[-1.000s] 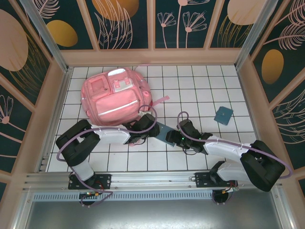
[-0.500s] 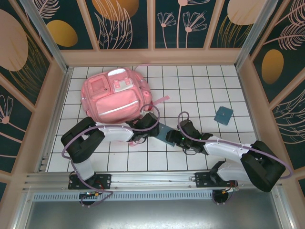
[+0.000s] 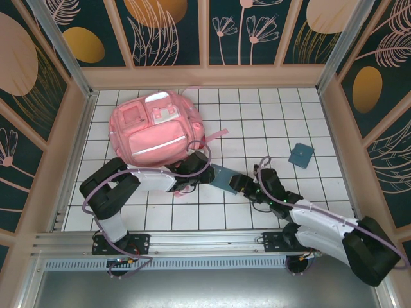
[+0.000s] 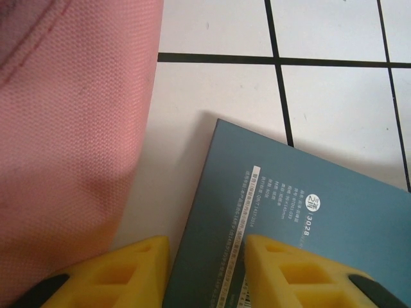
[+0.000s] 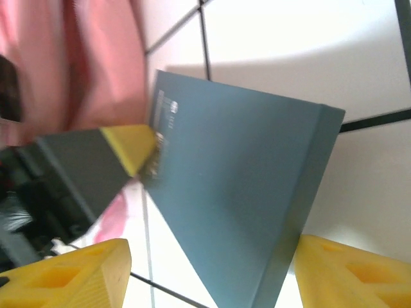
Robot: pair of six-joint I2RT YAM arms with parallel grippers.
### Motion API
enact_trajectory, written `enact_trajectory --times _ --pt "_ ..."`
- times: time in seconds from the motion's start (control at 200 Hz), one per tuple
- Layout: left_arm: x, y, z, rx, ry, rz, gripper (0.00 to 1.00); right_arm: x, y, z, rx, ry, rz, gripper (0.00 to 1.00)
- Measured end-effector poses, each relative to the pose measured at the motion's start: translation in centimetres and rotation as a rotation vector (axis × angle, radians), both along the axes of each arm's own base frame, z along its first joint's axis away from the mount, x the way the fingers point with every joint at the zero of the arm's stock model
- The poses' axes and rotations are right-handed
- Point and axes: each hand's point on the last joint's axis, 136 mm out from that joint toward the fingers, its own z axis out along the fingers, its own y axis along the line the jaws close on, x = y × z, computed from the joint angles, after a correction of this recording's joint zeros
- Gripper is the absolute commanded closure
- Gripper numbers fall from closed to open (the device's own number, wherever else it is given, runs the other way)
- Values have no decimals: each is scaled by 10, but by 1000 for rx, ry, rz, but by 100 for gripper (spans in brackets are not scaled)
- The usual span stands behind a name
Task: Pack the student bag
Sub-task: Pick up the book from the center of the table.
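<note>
One thin, stiff book [image 3: 224, 178], likely light, beside soft student bag [image 3: 151, 131]: pinch its edge. Right gripper [image 3: 245, 185] released; left gripper [image 3: 209, 171] clench indeterminate.

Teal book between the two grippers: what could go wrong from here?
1. The left gripper has just a corner of the teal book between its fingers; the book may pivot or slip out.
2. The right gripper straddles it with jaws open, so gives no backup.
3. The student bag fabric lies right beside the left fingers and could snag.
</note>
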Motion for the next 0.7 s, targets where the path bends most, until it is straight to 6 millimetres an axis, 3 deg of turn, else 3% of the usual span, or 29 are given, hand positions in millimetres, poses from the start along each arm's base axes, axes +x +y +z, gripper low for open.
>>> enact_trajectory --times 0.18,0.31,0.54,0.701 --pt "0 -2 2 -33 9 7 63 9 -4 12 57 -26 -17 33" --pt "-5 -11 4 -81 35 -19 63 10 7 14 96 -25 25 34" --pt "-10 -12 5 -93 58 -28 63 7 12 -4 89 46 42 52" --pt "-16 -6 9 -68 67 -32 60 9 9 7 98 8 32 68"
